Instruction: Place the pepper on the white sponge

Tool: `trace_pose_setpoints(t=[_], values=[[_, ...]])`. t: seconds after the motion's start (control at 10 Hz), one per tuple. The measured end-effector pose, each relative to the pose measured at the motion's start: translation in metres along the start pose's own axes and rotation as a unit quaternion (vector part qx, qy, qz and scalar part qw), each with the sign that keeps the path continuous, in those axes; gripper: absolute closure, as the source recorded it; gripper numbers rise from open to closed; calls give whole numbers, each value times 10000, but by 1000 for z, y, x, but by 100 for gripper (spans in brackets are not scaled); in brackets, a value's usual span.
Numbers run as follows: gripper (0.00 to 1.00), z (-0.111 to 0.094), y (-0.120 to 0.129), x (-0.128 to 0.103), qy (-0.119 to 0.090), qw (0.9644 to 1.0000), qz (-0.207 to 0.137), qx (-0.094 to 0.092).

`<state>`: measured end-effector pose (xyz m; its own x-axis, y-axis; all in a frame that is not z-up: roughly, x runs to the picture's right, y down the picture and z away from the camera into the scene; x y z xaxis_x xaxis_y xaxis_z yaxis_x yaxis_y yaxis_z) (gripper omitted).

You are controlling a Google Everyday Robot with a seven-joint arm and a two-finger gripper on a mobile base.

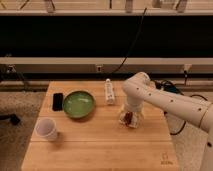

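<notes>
One tool (130, 119) open over small dark red pepper (129, 117), above table (95, 145)

**Inspector A:** What is recorded on the wooden table (100, 150)?

**Inspector B:** A green bowl (79, 104) is noted left of centre, toward the back edge. A flat black item (58, 101) is laid just beside it, near the left edge. A white cup (46, 129) is stood upright toward the front left corner.

**Inspector A:** And the gripper (131, 118)?

**Inspector B:** It is found low over the table, right of centre. A black cable (131, 47) is hung behind the back edge.
</notes>
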<state>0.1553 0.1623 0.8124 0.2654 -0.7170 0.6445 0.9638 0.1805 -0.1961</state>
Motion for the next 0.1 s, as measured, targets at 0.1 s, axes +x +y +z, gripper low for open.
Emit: trace_pose_setpoints(t=[0.1], values=[[20, -2, 1, 0, 18, 10000, -18, -9]])
